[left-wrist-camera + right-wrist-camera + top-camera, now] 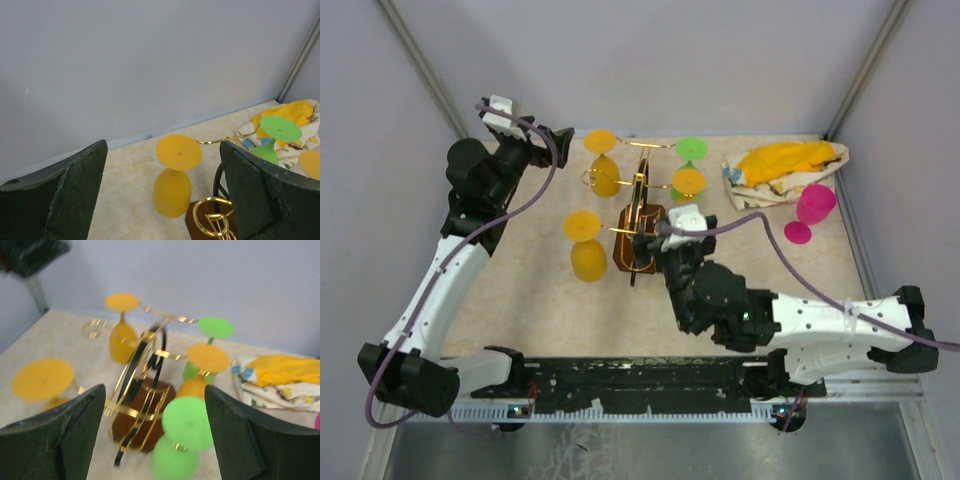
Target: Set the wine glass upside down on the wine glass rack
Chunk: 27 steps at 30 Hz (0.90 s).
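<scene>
The wine glass rack (642,212), gold wire on a dark brown base, stands mid-table. It also shows in the right wrist view (142,405). Yellow glasses (588,258) (605,180) and two green ones (692,150) hang from it upside down. My right gripper (658,240) is open right at the rack. Between its jaws (155,390) a green glass (187,422) hangs upside down by its stem in a gold loop. My left gripper (558,135) is open and empty at the back left, looking down on a hanging yellow glass (172,192). A pink glass (814,205) rests on the table at the right.
A crumpled yellow and patterned cloth (785,165) lies at the back right, next to the pink glass. It also shows in the right wrist view (280,375). Grey walls close in the table at the back and both sides.
</scene>
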Available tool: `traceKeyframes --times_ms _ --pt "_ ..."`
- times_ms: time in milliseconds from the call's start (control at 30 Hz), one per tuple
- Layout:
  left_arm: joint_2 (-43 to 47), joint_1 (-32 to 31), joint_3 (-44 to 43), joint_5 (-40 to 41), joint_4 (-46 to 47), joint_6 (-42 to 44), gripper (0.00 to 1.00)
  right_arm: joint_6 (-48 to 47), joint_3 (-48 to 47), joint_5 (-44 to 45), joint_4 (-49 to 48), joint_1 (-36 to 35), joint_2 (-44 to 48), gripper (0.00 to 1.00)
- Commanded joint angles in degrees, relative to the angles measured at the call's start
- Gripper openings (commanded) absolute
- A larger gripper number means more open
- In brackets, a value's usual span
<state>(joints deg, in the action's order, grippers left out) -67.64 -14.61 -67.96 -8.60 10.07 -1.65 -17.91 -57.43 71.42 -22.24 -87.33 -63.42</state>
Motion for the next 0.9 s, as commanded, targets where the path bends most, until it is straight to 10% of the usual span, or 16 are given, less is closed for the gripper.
traceKeyframes --times_ms 0,500,867 --pt "-2.4 0.4 -5.0 0.5 -4.7 -1.6 0.99 22.7 -20.4 3.8 36.9 8.7 0.5 0.79" --pt "-5.2 0.4 -7.9 0.8 -6.3 -2.3 0.99 33.9 -26.2 -24.7 58.7 44.2 3.2 0.78" --pt "-5.0 0.4 -6.9 1.9 -6.5 -0.5 0.99 32.6 -23.3 -44.9 55.1 70.1 -3.0 0.79"
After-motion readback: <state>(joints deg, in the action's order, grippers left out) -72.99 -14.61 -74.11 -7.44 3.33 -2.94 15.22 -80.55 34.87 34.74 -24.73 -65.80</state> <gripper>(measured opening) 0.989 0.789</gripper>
